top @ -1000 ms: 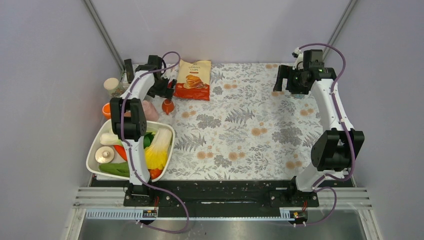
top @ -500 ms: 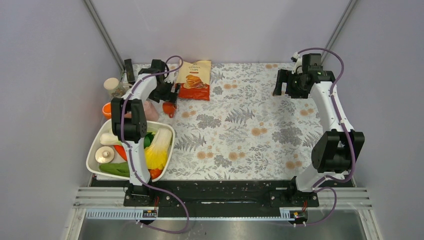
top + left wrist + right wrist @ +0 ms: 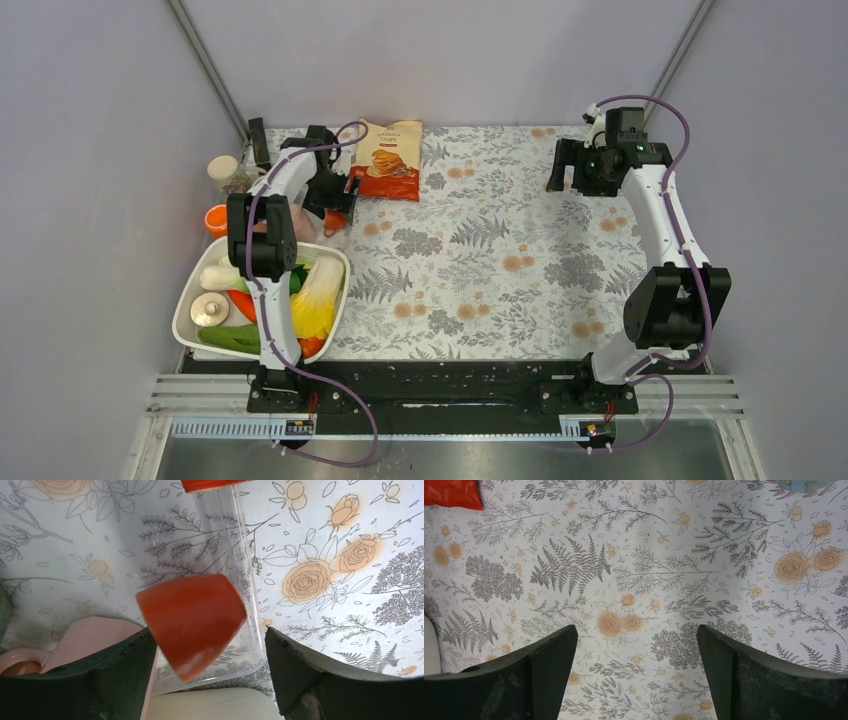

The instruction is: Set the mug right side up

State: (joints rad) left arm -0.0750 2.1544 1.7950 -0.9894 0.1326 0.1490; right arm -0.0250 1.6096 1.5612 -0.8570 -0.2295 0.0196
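left tool [image 3: 210,636] straddling mug [image 3: 192,622], bowl [image 3: 344,268] rim near

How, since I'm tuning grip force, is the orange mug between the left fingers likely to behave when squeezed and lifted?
The mug looks rigid, so it probably won't give under the fingers. Its wall is glossy and tapered, so a light squeeze might let it slip. The round body appears tilted, so a nudge could roll it.

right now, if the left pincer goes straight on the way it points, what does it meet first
Most likely the orange mug, which sits between the fingers of the open left pincer. The floral tablecloth lies beyond it. Depth is unclear.
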